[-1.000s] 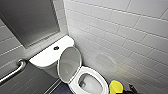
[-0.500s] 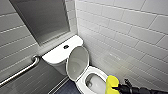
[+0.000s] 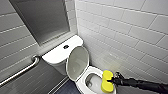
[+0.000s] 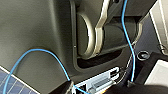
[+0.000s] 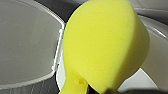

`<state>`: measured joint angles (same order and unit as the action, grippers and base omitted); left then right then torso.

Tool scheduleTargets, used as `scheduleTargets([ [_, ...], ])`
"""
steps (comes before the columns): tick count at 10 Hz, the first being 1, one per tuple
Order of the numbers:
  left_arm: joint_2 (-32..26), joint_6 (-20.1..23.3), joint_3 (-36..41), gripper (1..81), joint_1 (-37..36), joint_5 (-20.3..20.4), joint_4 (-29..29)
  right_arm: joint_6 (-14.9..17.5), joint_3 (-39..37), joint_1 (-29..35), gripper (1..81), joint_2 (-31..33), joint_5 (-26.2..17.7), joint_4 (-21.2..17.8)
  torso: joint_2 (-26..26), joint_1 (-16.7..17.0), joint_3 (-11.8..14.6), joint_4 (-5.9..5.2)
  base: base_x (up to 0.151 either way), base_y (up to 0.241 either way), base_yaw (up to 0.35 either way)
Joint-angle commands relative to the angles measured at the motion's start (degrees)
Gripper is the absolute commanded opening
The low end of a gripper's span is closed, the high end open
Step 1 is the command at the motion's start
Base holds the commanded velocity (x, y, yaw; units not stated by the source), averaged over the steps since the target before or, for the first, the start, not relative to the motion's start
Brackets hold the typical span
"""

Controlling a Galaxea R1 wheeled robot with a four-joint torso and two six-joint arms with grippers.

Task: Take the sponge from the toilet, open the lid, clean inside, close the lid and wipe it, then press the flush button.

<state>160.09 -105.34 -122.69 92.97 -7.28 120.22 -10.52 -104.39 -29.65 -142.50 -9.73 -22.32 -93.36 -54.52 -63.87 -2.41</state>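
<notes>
The right end effector [image 3: 112, 80] was closed on the sponge [image 3: 107, 82], gripping it at its pinched waist. The sponge stood on end over the right rim of the toilet bowl [image 3: 83, 87]. Compared with half a second earlier, it had come left, further in over the bowl. The lid [image 3: 77, 62] stood raised, leaning back toward the tank top [image 3: 53, 56], as before. The flush button [image 3: 66, 46] sat in the middle of the tank top.
</notes>
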Motion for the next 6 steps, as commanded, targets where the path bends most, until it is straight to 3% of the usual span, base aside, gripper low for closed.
scheduleTargets([
  [1,4.8,-0.2,-5.4,81.1,4.5,-0.5,-0.1,-0.3,-6.7,9.8,1.0,-5.2,-6.5,-1.2,0.0,0.0,0.0,-2.74,0.0,0.0,0.0],
  [2,5.4,-0.2,-6.1,81.1,4.6,-0.5,-0.1,-0.3,-7.6,10.3,1.0,-6.0,-6.5,-1.2,0.0,0.0,0.0,-5.65,0.0,0.0,0.0],
  [3,5.5,-0.2,-6.2,81.1,4.6,-0.5,-0.1,-0.3,-8.0,10.6,1.0,-6.6,-6.5,-1.2,0.0,0.0,0.0,-6.29,0.0,0.0,0.0],
  [4,5.6,-0.2,-6.2,81.1,4.6,-0.5,-0.1,-0.3,-8.7,11.0,1.0,-7.1,-6.5,-1.2,0.0,0.0,0.0,-7.74,0.0,0.0,0.0],
  [5,5.6,-0.2,-6.2,81.1,4.6,-0.5,-0.1,-0.3,-9.1,11.3,1.0,-7.3,-6.4,-1.1,0.0,0.0,-2.3,-4.09,0.0,0.0,0.0],
  [6,5.6,-0.2,-6.2,81.1,4.6,-0.5,-0.1,-0.3,-9.2,11.6,1.0,-7.4,-6.0,-1.2,0.0,0.0,-3.6,-5.75,0.0,0.0,0.0],
])
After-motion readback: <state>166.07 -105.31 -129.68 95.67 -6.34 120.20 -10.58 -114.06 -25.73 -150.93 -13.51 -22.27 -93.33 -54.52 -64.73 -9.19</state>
